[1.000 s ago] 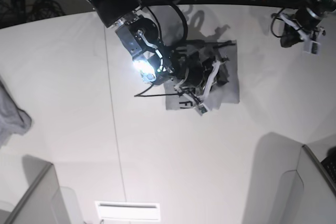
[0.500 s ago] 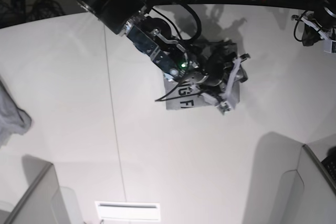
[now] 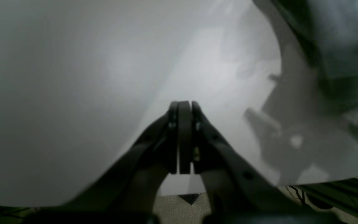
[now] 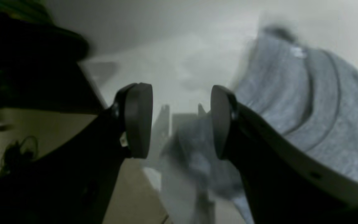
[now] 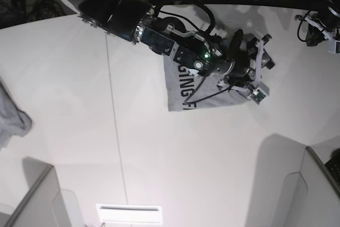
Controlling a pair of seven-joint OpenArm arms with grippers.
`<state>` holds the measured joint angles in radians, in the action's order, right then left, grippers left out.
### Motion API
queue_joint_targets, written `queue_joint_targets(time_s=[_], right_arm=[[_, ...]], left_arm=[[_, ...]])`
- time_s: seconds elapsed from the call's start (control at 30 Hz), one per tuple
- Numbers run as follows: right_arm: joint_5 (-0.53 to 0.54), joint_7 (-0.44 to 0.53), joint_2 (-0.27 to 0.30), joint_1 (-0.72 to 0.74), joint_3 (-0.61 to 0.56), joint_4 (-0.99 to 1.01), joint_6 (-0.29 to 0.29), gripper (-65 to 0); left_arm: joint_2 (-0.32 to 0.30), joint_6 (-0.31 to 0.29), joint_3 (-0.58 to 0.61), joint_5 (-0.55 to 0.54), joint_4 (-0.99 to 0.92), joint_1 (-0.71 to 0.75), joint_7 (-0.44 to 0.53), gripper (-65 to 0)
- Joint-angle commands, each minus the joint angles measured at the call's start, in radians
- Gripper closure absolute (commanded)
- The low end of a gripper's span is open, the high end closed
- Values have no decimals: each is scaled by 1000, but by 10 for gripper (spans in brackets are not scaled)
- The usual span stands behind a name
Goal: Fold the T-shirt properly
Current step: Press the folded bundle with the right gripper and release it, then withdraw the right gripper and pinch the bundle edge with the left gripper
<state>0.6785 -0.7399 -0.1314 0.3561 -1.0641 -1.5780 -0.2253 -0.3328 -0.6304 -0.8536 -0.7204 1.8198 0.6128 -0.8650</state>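
Right gripper (image 4: 181,124): jaws apart, empty, over folded heather-grey cotton T-shirt (image 5: 183,91) w/ black lettering, frame centre. Left gripper (image 3: 183,137): jaws together, upper right, above white table (image 5: 159,158).

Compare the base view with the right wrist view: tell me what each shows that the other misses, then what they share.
Only the base view shows the black lettering on the folded T-shirt, the whole white table, a second grey cloth at the table's edge, and the left gripper far off at the opposite corner. Only the right wrist view shows the right gripper close up, its jaws open with nothing between them, and the shirt's ribbed collar. Both show the grey T-shirt lying on the table with the right gripper at its edge.
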Motion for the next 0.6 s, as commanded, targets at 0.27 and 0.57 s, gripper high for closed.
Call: queue_joint_targets(time_s=[0.27,0.57], right_arm=[[-42,27,134,-102,279,-200,13,-75],[-41,29,310,-354,602,-370,14,0]], left_arm=[[27,-7,130,-20,54,-1,14,0],[128,-7,241,-20,93,-126,14,0]])
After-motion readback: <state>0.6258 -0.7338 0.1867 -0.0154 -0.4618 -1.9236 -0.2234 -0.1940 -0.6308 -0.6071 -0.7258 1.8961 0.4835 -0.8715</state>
